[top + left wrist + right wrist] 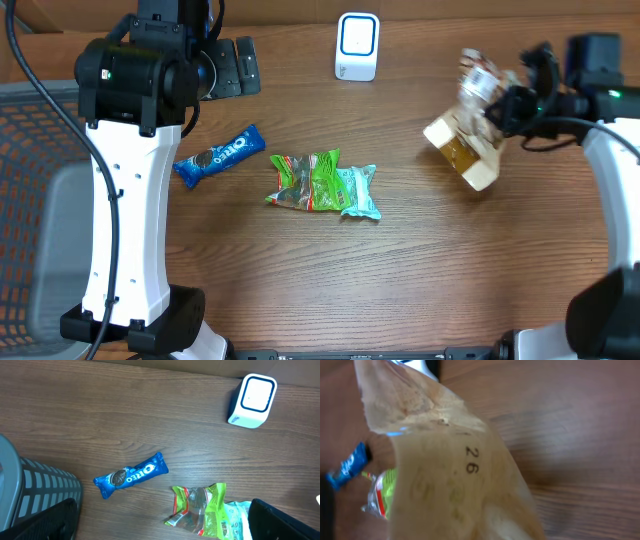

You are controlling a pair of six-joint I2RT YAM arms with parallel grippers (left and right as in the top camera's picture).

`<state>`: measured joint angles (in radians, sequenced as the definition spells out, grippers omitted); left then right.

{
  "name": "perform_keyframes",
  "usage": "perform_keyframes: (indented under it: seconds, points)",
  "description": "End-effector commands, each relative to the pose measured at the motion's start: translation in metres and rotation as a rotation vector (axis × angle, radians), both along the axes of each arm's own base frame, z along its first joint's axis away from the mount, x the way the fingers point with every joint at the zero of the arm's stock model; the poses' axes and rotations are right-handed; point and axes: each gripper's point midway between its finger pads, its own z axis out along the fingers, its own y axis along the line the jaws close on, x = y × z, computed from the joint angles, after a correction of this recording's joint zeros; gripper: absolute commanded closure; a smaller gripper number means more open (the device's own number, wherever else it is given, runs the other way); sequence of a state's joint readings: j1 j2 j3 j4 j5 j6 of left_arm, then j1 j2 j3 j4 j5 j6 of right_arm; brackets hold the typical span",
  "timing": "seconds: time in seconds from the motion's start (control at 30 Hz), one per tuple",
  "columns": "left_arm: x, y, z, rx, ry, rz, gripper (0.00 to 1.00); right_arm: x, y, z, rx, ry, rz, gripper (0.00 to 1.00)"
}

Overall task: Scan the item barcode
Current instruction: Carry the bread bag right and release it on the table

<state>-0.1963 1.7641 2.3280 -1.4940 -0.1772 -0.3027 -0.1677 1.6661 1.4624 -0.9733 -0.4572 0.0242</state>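
Right tool (503, 104): clamped on the upper end of a tan, partly clear snack packet (463, 150); the packet hangs clear of the surface (420, 280) near the far right corner, tilted, its lower end toward the middle. The right wrist view shows its film (450, 475) close up, with a printed "26" but no barcode that I can make out.

Left tool (238, 66): fingers spread wide, holding nothing, above the far left part of the surface.

Scanner (357, 46): white with a blue-rimmed face, standing at the middle of the far edge; well apart from the packet.

Judgement on progress: the pick-up is done; presentation to the scanner is most likely done too. The packet must yet be carried to the right, away from the scanner, and let go; which face carries the code I cannot tell.

Other stock lying untouched: a blue Oreo bar (220, 156) left of centre; a green packet (305, 182) and a teal packet (362, 192) touching each other at the centre. A grey basket (30, 140) sits off the left edge.
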Motion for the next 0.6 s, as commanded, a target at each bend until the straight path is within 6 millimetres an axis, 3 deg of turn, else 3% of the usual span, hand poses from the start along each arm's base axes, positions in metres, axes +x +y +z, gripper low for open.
perform_keyframes:
  seconds: [0.0, 0.1, 0.23, 0.47, 0.57]
  points:
    - [0.001, 0.002, 0.0, 0.022, 0.0, -0.007, 0.0, -0.004, -0.018, -0.022, 0.185, 0.044, -0.065, 0.96]
    - [0.001, 0.002, 0.0, 0.022, -0.001, -0.007, 0.01, -0.005, -0.048, -0.054, 0.242, 0.088, -0.152, 0.96]
    - [0.001, 0.002, 0.0, 0.022, 0.0, -0.007, 0.0, -0.007, -0.071, -0.079, 0.271, 0.128, -0.224, 0.96]
    - [0.001, 0.002, 0.0, 0.022, 0.0, -0.007, 0.0, -0.002, -0.096, -0.086, 0.277, 0.111, -0.297, 0.96]
    - [0.001, 0.002, 0.0, 0.022, 0.0, -0.007, 0.0, 0.005, -0.112, -0.086, 0.29, 0.124, -0.428, 0.96]
